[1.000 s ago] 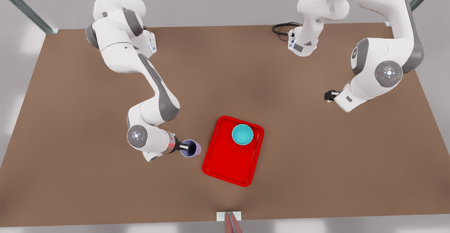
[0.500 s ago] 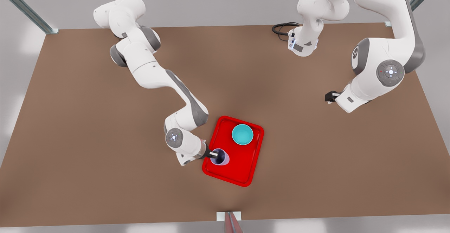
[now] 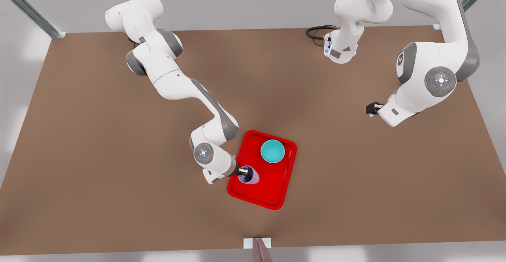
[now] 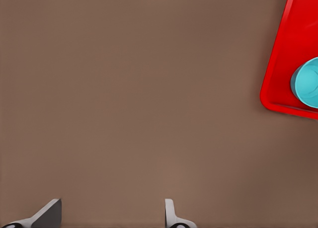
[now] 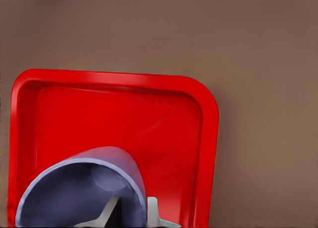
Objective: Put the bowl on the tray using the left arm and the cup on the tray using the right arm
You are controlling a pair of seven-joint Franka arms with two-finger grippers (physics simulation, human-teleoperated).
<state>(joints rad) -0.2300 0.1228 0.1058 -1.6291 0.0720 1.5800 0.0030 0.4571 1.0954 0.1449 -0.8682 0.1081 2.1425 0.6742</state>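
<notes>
Brown table (image 3: 99, 143) under red tray (image 3: 272, 187)

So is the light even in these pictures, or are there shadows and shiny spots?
Front view: soft, flat light; the table is darker in a patch around the tray, with no sharp shadows. Right wrist view: a pale sheen streaks the tray floor, and the cup, pinched at its rim by the right gripper, is dark inside. Left wrist view: even brown, bowl evenly lit.

No readable text, label, brand, number or sign is showing on anything in these pictures.
</notes>
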